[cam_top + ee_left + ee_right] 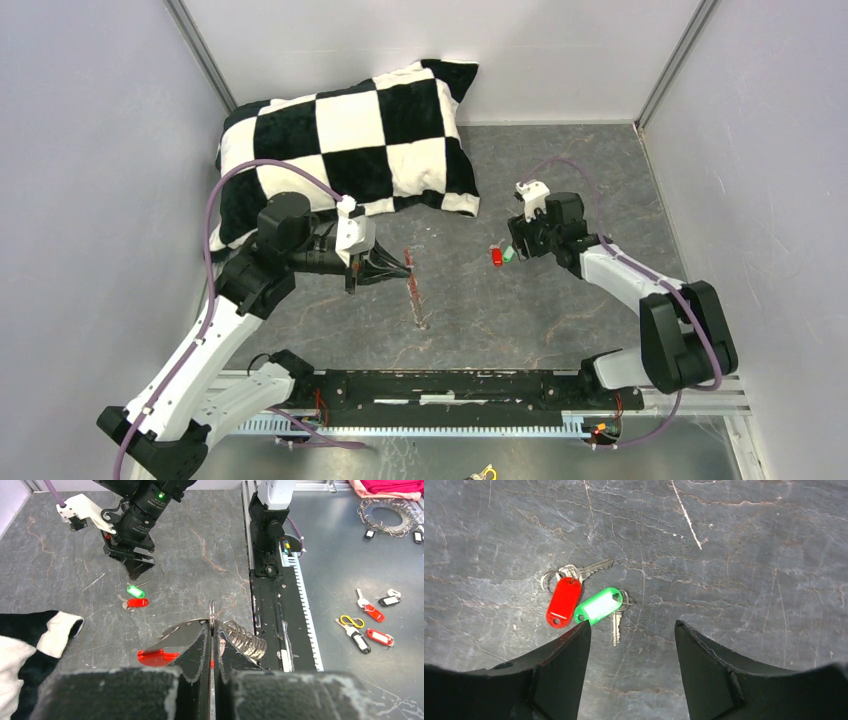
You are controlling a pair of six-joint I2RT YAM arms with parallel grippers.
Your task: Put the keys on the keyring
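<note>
Two small keys lie side by side on the grey table, one with a red tag (563, 601) and one with a green tag (599, 605). The top view shows them as the red key (497, 257) and the green key (508, 254). My right gripper (631, 626) hovers open just short of them, its left fingertip (583, 630) beside the green tag. My left gripper (212, 626) is shut on the keyring's thin metal ring (212, 611), which stands edge-on. The keyring's red fob (157, 656) shows beside the jaws, and a coiled metal piece (246, 640) sticks out on the other side.
A black-and-white checkered pillow (350, 150) lies at the back left, near the left arm. The arms' base rail (450, 385) runs along the near edge. Beyond that rail, other tagged keys (372, 614) and a circle of metal rings (387, 514) lie on a lower surface.
</note>
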